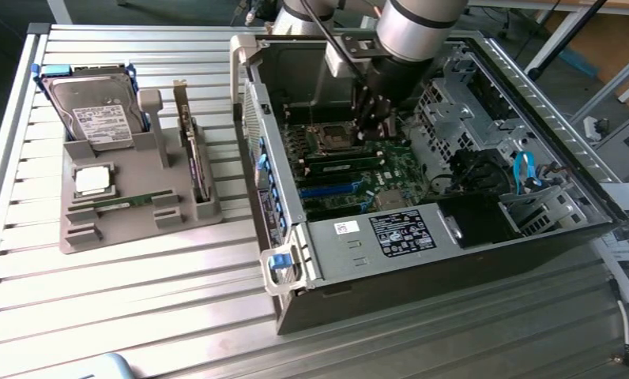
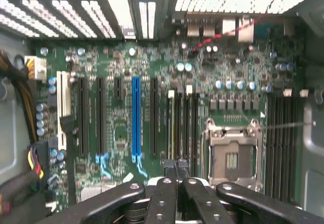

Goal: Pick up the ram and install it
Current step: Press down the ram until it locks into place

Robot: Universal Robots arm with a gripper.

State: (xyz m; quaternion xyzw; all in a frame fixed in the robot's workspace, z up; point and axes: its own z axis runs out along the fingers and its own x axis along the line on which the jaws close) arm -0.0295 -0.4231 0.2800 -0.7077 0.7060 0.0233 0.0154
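With the end effector (image 2: 175, 164) pinched shut on nothing just above the motherboard's memory slots (image 2: 185, 128), where the ram (image 1: 341, 165) looks already slotted, this reads as the seating step, calling for a straight, even downward press.

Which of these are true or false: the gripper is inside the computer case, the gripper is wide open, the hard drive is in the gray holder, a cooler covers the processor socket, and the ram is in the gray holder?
1. The gripper is inside the open computer case, over the motherboard. True.
2. The gripper is wide open. False: it is shut, with nothing visible between its tips.
3. The hard drive stands in the gray holder outside the case. True.
4. A cooler covers the processor socket. False: the socket is uncovered, with its metal frame showing.
5. The ram lies in the gray holder. True.
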